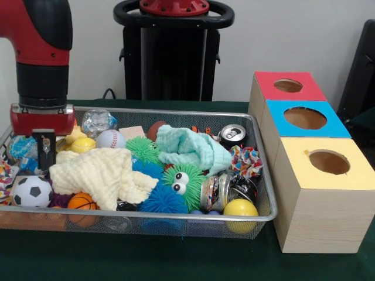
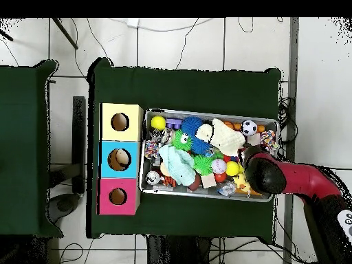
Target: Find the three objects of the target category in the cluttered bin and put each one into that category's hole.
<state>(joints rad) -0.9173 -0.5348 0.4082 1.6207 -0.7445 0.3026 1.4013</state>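
hanging over one end of the cluttered bin (image 1: 258, 126), the gripper (image 1: 44, 153) points down among the toys; its fingers look narrow, close together, and they seem to hold nothing, though the dark parts hide the tips a little.

the bin stands on the green table (image 1: 146, 257), just beside the three wooden boxes: the red box (image 1: 288, 85), the blue box (image 1: 304, 118) and the yellow box (image 1: 328, 162), each with a round hole on top.

i judge several risks. the things lie very tight: the soccer ball (image 1: 31, 191), the baseball (image 1: 110, 139), the small yellow ball (image 1: 83, 144) and the cream cloth (image 1: 105, 172) are all near the fingers, so a descent could push a ball away or catch the cloth instead. balls are round and may slip from a narrow grasp. also the wire rim is close to the arm, and a low move could hit it.

the front view shows the fingers, and the green spiky toy with eyes (image 1: 181, 182) and the soda can (image 1: 232, 134). the overhead view hides the gripper under the red arm (image 2: 289, 179), but it shows how the bin and the boxes lie on the table, and that the holes are well apart from the arm, at the other end of the bin.
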